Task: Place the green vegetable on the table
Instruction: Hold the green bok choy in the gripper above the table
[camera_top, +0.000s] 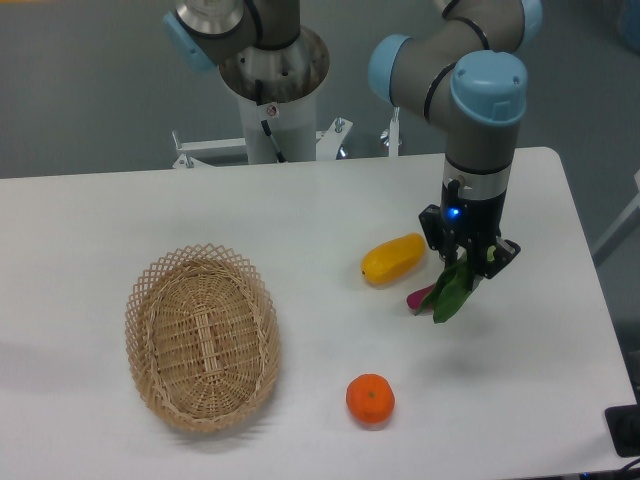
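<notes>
Green vegetable (452, 290) — between the fingers (490, 262)

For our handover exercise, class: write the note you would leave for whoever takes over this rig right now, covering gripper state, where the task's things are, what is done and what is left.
Gripper: shut on the green vegetable, which hangs leaf-end down from the fingers.
Position: over the right part of the table, just right of the yellow fruit; a small magenta piece lies beside the leaf tips.
Done: vegetable grasped.
Left: whether the leaves already touch the tabletop cannot be told; lower if needed, open, withdraw.
Untouched: wicker basket, orange.
</notes>
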